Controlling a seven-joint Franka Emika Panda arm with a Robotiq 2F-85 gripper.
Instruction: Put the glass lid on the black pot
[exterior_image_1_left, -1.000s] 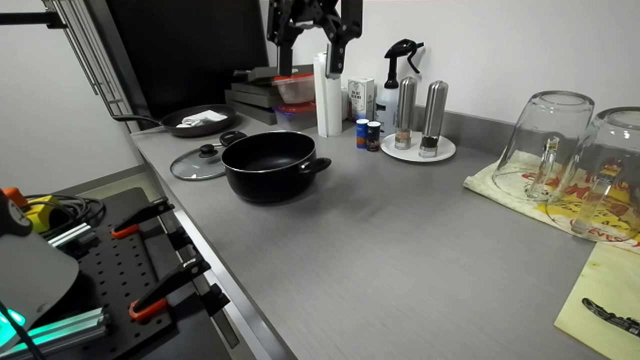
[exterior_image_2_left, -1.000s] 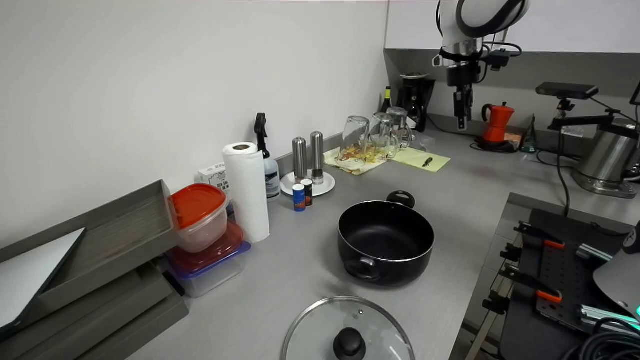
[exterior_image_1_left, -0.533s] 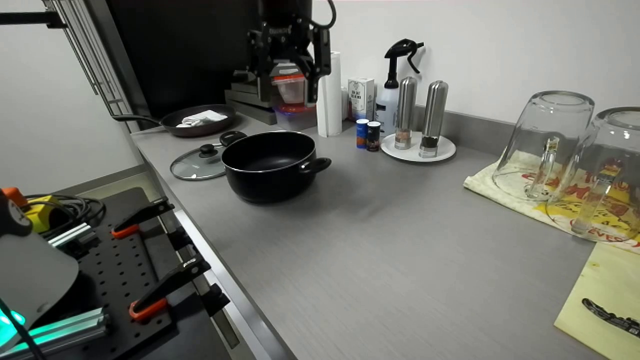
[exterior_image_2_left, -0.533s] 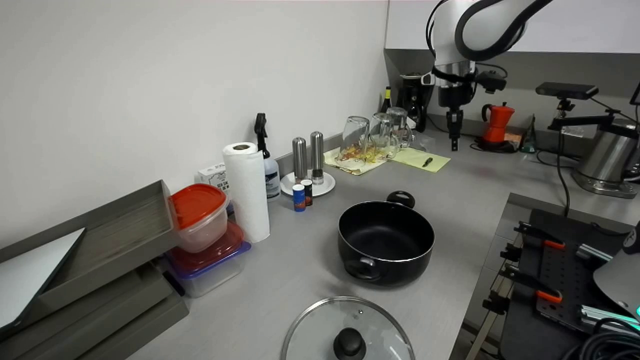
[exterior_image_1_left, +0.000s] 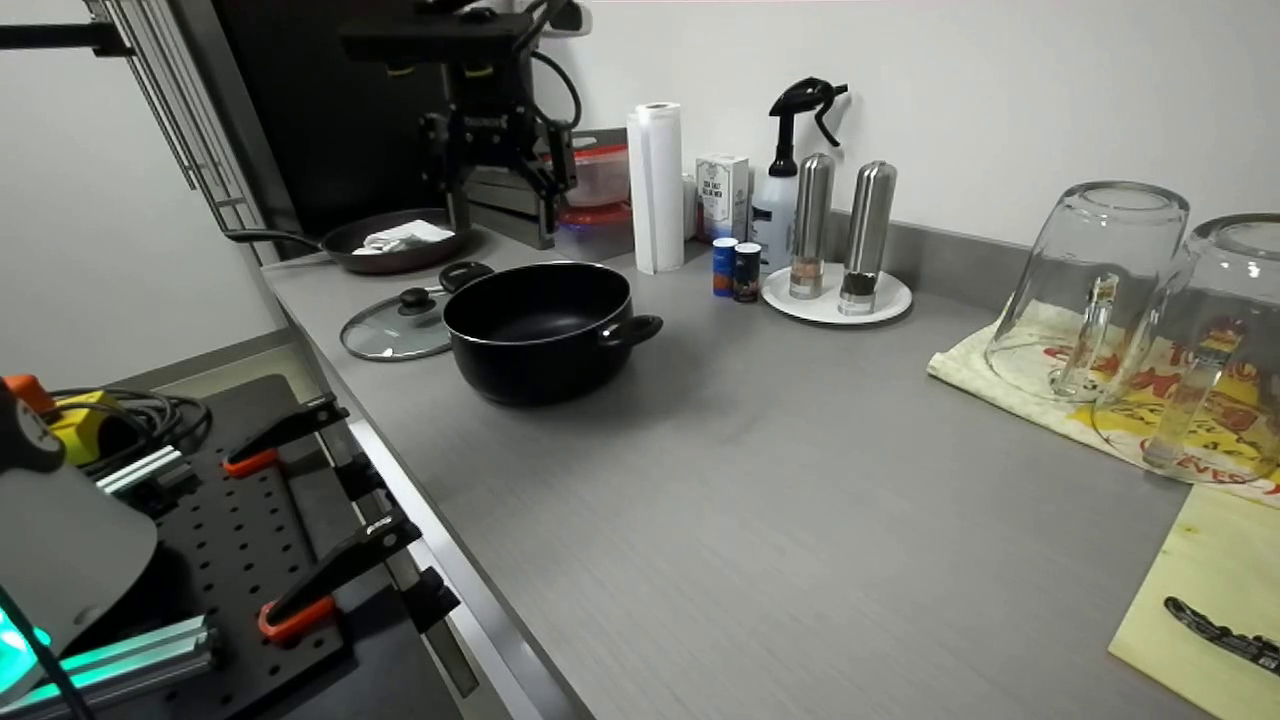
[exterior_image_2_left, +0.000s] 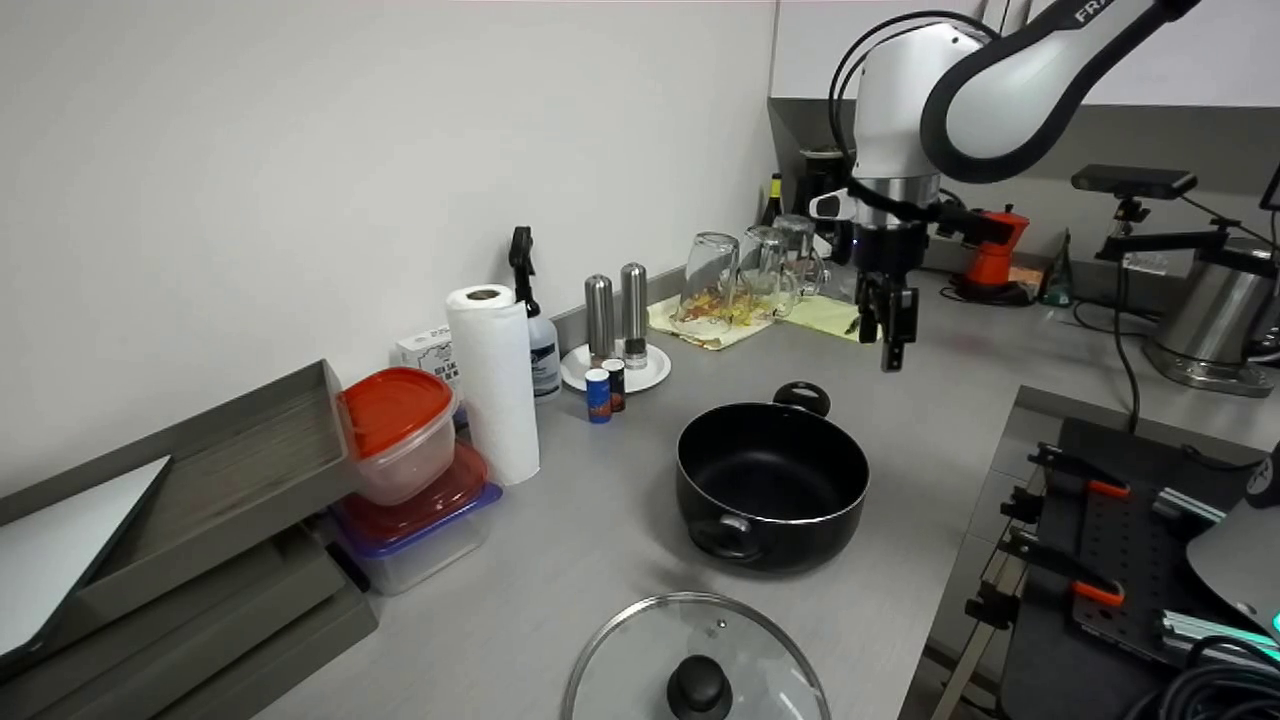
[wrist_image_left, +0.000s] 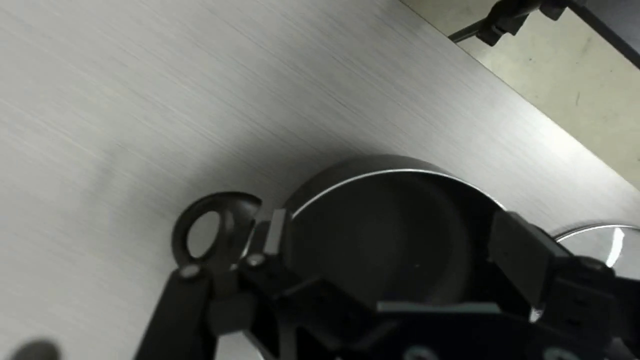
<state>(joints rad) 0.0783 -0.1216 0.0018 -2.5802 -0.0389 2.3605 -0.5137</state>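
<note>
Wrist view: gripper (wrist_image_left: 390, 222) is filling btm ctr & R, fingers (wrist_image_left: 517, 255) standing wide apart, pot (wrist_image_left: 370, 240) showing btwn.
Arm (exterior_image_2_left: 1010, 110): spanning upper R in an exterior view, gripper pointing down, hanging up & R of pot in that frame.
Lid (exterior_image_2_left: 640, 655): lying flat on counter (exterior_image_2_left: 600, 560), knob (exterior_image_2_left: 700, 682) facing up; sitting btm ctr in an exterior view, cut by frame edge, near pot but apart; in wrist view its edge is peeking in at R.
Pot: sitting upright on counter, nr ctr in both exterior views.
Pan (exterior_image_1_left: 400, 265): sitting upper L in an exterior view, white wad (exterior_image_1_left: 405, 237) lying in it.
Mills (exterior_image_2_left: 599, 315): 2 tall ones, standing on plate (exterior_image_2_left: 657, 370), nr ctr in an exterior view; 2 shakers (exterior_image_2_left: 598, 395) standing just beside.
Roll (exterior_image_2_left: 495, 385): standing L of ctr in an exterior view, partly hiding spray btl (exterior_image_2_left: 543, 350).
Tubs (exterior_image_2_left: 400, 420): 2, sitting stacked just L of roll.
Mugs (exterior_image_1_left: 1085, 270): glass, standing on printed sheet (exterior_image_1_left: 958, 358), R edge in an exterior view.
</note>
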